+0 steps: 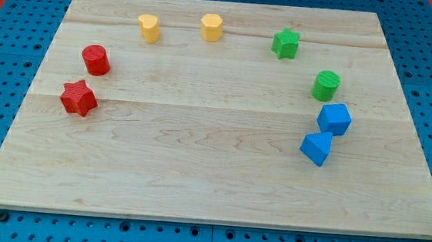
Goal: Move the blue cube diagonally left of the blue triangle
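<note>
The blue cube (334,119) sits near the view's right edge of the wooden board (197,158). The blue triangle (316,147) lies just below and slightly left of it, almost touching. A green cylinder (327,85) stands just above the blue cube. My tip and the rod do not show in this view.
A green star (286,43) is at the upper right. A yellow hexagon-like block (212,27) and another yellow block (149,28) are near the top. A red cylinder (96,60) and a red star (79,98) are at the left.
</note>
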Controlling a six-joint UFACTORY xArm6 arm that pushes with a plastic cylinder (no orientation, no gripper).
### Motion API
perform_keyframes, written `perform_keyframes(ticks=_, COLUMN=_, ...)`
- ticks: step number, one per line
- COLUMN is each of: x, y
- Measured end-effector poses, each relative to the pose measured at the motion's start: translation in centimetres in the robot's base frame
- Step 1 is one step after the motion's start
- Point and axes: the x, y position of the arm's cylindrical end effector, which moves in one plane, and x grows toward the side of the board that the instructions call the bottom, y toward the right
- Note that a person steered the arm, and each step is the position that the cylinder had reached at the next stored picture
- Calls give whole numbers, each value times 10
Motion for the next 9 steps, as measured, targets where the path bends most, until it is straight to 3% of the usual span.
perform_keyframes(ticks=2, x=0, y=-1)
perform_keyframes(ticks=4, x=-82, y=-77)
perform_keyframes(ticks=6, x=-113, y=-75)
perform_keyframes(ticks=7, x=-159, y=-81)
perform_keyframes(ticks=9, x=-163, y=-187)
